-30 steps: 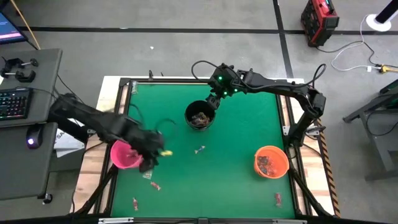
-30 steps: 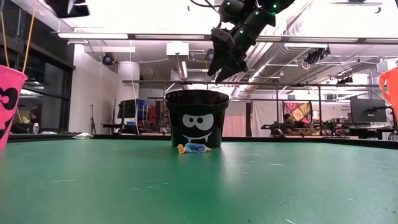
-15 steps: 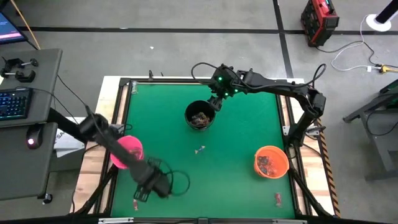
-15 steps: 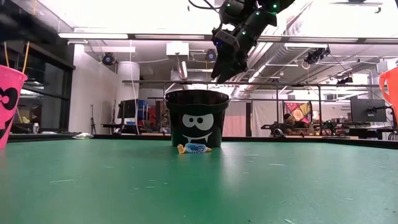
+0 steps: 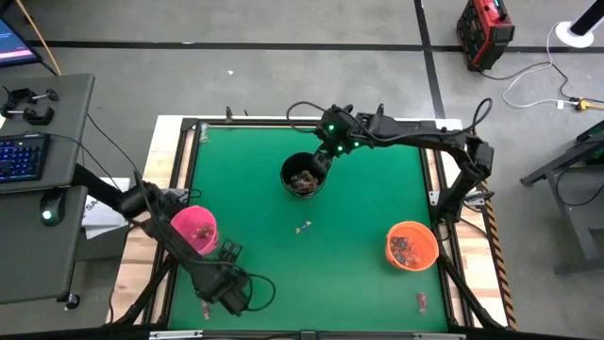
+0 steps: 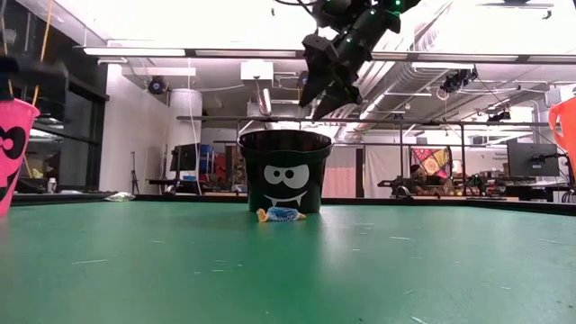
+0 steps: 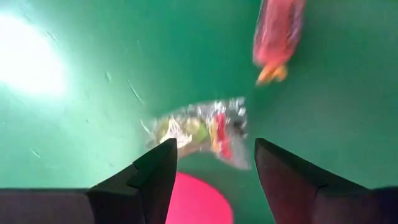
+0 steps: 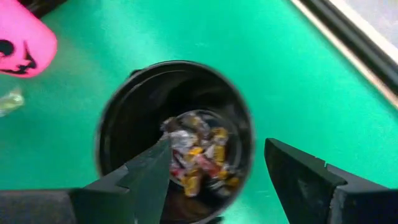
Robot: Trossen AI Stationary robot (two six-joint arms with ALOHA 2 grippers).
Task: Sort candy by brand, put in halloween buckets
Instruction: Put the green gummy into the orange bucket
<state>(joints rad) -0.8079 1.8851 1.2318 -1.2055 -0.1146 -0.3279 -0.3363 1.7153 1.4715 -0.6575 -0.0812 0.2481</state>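
green felt table [image 5: 368, 236] in some big workshop, lab benches and monitors showing in the back of the low view. using the black bucket [image 5: 304, 175] as the landmark since it sits near the middle toward the far edge: the right gripper [image 8: 214, 171] hangs just above its rim on the right side, fingers spread apart with nothing between them, looking down at a slant on the pile of sweets already inside. so that arm looks like it's done a drop and is between jobs. the pink bucket [image 5: 193, 229] is off toward the left near corner from the black one, the orange bucket [image 5: 411, 244] off toward the right near side, with candy in it too. the left gripper [image 5: 226, 286] is way down by the near edge, past the pink bucket, jaws open and empty, poised over a clear-wrapped candy [image 7: 200, 129] with a red one [image 7: 277, 34] just beyond it. i'd say the step in hand is the left arm lining up a pick on that clear one. next it needs to drop straight down so the fingers straddle the wrapper, pinch, then carry it to whichever bucket matches. loose strays left: a blue piece [image 5: 303, 227] with yellow ends a little nearer than the black bucket, and a red piece [image 5: 422, 301] nearer than the orange bucket.
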